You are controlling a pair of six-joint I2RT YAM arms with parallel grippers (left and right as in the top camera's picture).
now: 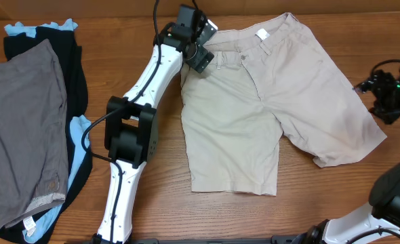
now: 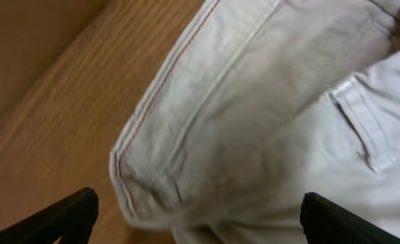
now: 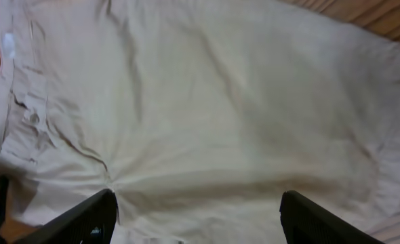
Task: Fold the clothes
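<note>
The clothes, light beige shorts, lie spread flat on the wooden table, waistband at the back with a small white label, both legs pointing to the front. My left gripper hangs open over the waistband's left corner; its black fingers stand wide apart, and whether they touch the cloth cannot be told. My right gripper is at the outer edge of the right leg, open above the fabric, with its fingers spread and nothing clamped between them.
A pile of other garments lies at the left edge: a grey one on top of black and light-blue ones. Bare wood shows in front of the shorts. The left arm's white links cross the table's middle.
</note>
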